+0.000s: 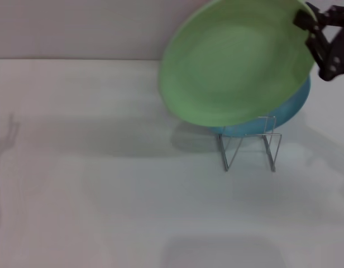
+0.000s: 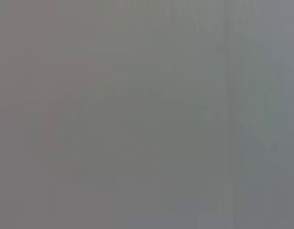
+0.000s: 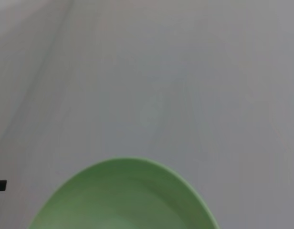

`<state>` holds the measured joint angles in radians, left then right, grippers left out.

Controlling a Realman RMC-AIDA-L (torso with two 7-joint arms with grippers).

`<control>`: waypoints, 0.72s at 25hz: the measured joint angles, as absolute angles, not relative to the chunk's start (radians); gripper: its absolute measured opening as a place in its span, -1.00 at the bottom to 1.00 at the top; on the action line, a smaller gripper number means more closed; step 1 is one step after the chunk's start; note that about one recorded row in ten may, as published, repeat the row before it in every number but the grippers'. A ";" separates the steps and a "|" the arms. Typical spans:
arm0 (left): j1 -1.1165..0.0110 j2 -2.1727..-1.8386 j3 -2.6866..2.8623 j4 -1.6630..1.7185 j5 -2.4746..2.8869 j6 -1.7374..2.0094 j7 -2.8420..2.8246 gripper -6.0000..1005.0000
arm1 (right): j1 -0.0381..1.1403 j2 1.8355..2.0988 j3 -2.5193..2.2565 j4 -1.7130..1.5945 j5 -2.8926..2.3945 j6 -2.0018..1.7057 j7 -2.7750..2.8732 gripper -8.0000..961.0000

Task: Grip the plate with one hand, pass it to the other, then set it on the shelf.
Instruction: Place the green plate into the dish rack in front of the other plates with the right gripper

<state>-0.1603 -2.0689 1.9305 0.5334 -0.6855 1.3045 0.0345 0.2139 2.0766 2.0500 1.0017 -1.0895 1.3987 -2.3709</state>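
Observation:
The light green plate [image 1: 236, 61] hangs tilted in the air at the upper right of the head view, its face turned toward me. My right gripper [image 1: 309, 29], black, is shut on the plate's right rim. Just below the plate stands the shelf [image 1: 250, 146], a small silver wire rack on the white table. The plate's lower edge covers the top of the rack. In the right wrist view the plate [image 3: 123, 198] fills the lower middle, over the bare table. My left gripper is out of view, and the left wrist view shows only plain grey.
A sky-blue plate [image 1: 292, 106] sits in the rack behind the green plate, mostly hidden by it. The white table [image 1: 105, 195] spreads out to the left and front. A grey wall runs along the back.

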 joint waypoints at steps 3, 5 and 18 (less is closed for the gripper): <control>-0.173 -2.069 1.944 0.501 -0.685 1.304 0.018 0.68 | 0.209 2.077 2.092 0.968 -1.083 1.451 -2.449 -0.90; -0.175 -2.069 1.950 0.491 -0.686 1.302 0.015 0.68 | 0.205 2.077 2.109 0.964 -1.085 1.461 -2.472 -0.90; -0.181 -2.069 1.981 0.468 -0.686 1.278 0.014 0.68 | 0.180 2.076 2.149 0.949 -1.156 1.462 -2.563 -0.90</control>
